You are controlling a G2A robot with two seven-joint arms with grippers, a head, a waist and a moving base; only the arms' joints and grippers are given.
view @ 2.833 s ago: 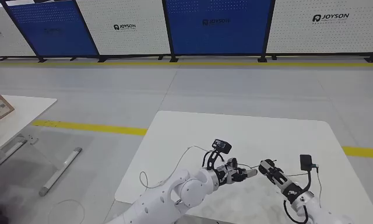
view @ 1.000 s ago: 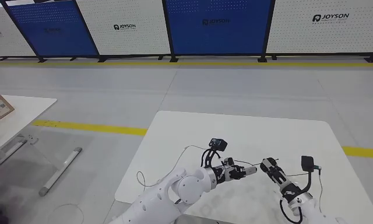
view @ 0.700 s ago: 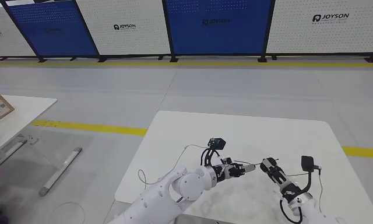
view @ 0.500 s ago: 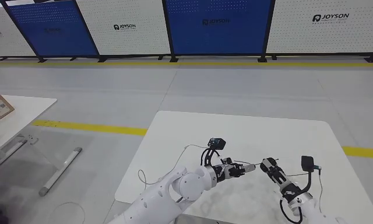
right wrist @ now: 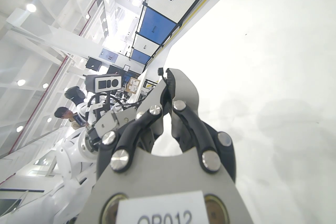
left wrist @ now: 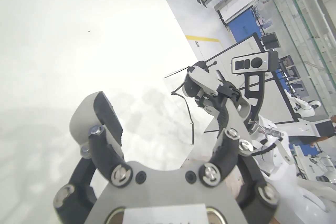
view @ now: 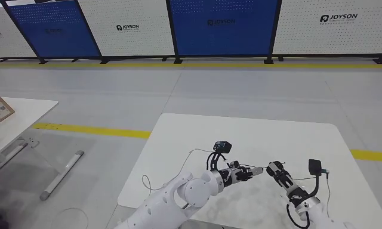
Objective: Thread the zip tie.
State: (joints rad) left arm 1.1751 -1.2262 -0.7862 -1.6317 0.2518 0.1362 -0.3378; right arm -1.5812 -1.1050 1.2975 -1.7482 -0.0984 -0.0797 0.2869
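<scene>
Over the near part of the white table, between the two arms and clear of the surface: the zip tie, pinched in the right gripper. Clamped flat on the strap there, with a small blocky end, likely the head, poking just past the fingertips. Close by and facing it, the left gripper: spread wide, nothing between the pads, lined up roughly on that protruding end.

Handling, judged from the look of it: very light, thin, springy plastic. Stiff enough over a short free length to be pushed through a slot, whippy and prone to bowing over a long one. Slick on the flat faces, so apt to slide or twist between smooth pads. Not fragile. Best taken on the flat faces and near the working end, leaving only a short stub free to steer.

Long axis, seen from above: roughly side to side across the table, about level, running from the right gripper toward the left one, blocky end leading. Possibly the rest of the strap in the dark strand curving down below the right gripper in the left wrist view, though too thin to call.
</scene>
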